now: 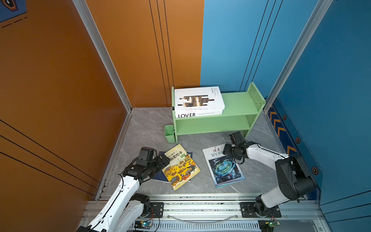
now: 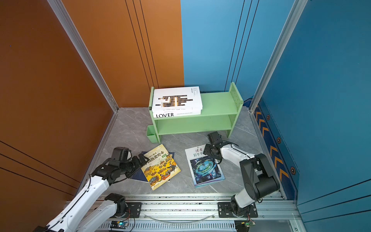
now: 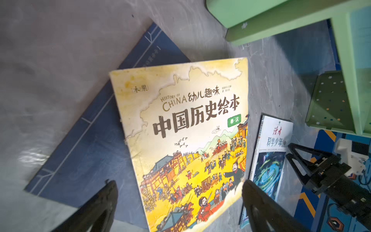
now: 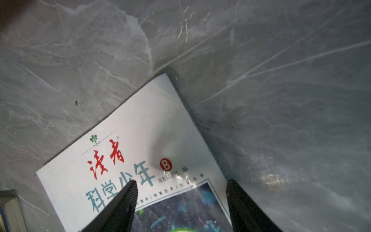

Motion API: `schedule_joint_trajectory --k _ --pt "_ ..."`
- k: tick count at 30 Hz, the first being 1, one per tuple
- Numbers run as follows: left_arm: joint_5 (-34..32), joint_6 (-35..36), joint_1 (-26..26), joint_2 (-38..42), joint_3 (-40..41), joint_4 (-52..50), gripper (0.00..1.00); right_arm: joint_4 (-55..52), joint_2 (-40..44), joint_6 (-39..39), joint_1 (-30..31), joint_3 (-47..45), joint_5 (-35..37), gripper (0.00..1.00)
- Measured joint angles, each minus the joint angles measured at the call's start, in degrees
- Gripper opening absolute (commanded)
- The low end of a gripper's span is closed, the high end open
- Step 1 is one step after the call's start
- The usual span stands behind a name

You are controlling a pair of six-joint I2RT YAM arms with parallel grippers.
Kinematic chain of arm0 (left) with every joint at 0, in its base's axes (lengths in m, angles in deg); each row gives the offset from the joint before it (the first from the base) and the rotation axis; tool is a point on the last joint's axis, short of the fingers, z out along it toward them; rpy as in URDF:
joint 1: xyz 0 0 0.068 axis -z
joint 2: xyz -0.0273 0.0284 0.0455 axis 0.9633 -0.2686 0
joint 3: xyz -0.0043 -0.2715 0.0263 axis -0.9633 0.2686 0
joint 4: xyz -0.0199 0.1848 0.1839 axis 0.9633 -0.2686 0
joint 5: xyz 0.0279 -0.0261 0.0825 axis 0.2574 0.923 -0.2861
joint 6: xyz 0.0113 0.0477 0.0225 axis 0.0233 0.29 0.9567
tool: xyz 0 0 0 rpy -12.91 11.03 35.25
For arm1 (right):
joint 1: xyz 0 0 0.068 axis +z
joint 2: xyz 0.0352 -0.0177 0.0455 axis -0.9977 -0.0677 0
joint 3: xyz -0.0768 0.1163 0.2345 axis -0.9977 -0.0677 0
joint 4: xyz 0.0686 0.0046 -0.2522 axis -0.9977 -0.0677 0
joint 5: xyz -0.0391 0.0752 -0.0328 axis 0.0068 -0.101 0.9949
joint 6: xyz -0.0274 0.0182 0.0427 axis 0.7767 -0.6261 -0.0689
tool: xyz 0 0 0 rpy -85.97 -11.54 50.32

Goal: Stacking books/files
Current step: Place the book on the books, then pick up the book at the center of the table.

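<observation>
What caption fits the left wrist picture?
Open left gripper poised over a yellow picture book lying on a navy book.

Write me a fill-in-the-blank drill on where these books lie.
The barred white book lies on the ____ book.
The yellow book partly covers a ____ book.
The open right hand is above a corner of the ____ book.
Missing: LOVER; navy; light-blue.
</observation>
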Motion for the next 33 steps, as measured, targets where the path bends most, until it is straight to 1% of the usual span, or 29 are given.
schedule_joint_trajectory --k 3,6,9,11,13,16,19,22,25,28,33 --pt "-2.3 0.3 0.1 2.6 -3.0 -2.2 0.98 -0.4 0.0 0.4 0.0 0.6 0.4 0.75" --pt "-3.8 0.1 2.8 3.4 -5.3 -2.7 0.98 -0.5 0.0 0.5 -0.4 0.7 1.0 0.77" --pt "-5.5 -1.0 10.6 2.7 -6.2 -1.0 0.98 -0.9 0.0 0.5 -1.6 0.7 1.4 0.79" --pt "-6.9 -2.7 18.0 0.6 -6.2 1.9 0.98 -1.0 0.0 0.6 -2.6 0.7 1.5 0.81" --pt "-7.6 -4.1 24.2 -2.7 -6.3 6.1 0.98 -1.0 0.0 0.9 -3.3 0.7 1.5 0.82" --pt "-8.0 -6.3 31.6 -11.9 -7.1 13.3 0.98 -1.4 0.2 1.1 -4.3 0.7 1.9 0.83" --pt "-8.1 -7.7 35.8 -22.5 -9.5 19.7 0.98 -2.1 0.8 1.4 -5.0 0.7 2.6 0.84" --pt "-8.0 -9.2 38.0 -31.8 -12.7 25.4 0.98 -2.1 1.6 1.5 -5.9 0.6 3.0 0.84" --pt "-7.5 -11.4 39.1 -40.0 -15.6 31.0 0.98 -2.1 2.3 1.5 -6.6 -0.1 3.5 0.84" --pt "-7.1 -13.8 39.5 -46.1 -17.1 34.9 0.98 -2.1 2.6 1.5 -6.9 -1.1 4.3 0.85" --pt "-6.6 -16.2 39.6 -51.7 -18.2 37.2 0.98 -2.5 2.5 1.4 -6.9 -1.8 4.5 0.85"
